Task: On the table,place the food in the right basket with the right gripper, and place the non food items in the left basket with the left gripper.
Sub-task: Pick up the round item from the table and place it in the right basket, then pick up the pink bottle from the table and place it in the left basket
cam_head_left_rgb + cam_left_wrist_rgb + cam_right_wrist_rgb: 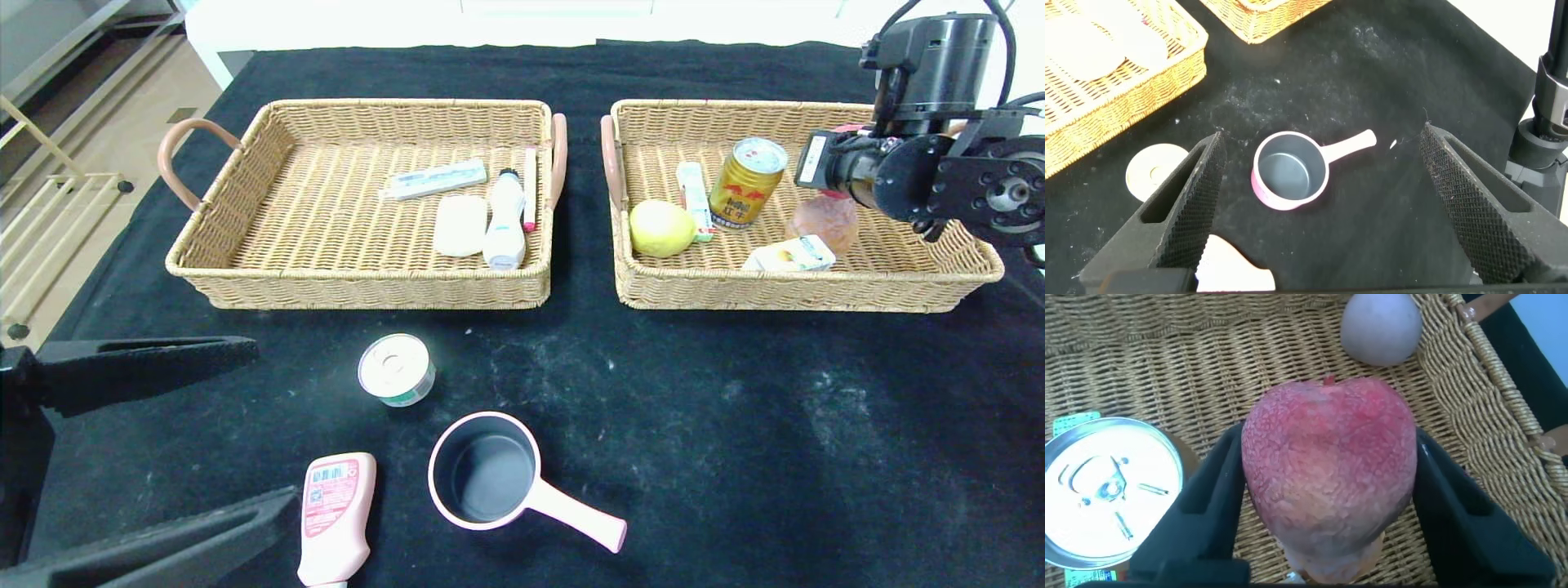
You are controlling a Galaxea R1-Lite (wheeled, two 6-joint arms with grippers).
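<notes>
Right basket [898, 290] holds six foods; left basket [245, 269] four items

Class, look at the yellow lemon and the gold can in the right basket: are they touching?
Apart. The head view shows the lemon and the gold can separated by a white packet lying between them.

A large red and pink fruit [1327, 469] with a pebbled skin fills the middle of the right wrist view, sitting between the two black fingers [1212, 498] of the right gripper [1327, 510], which flank it closely on either side. It rests over the woven floor of the wicker basket [1208, 343]. Just beside it stands a can with a silver pull-tab lid [1106, 490]. A pale round egg-like item [1380, 327] lies farther off near the basket wall
</notes>
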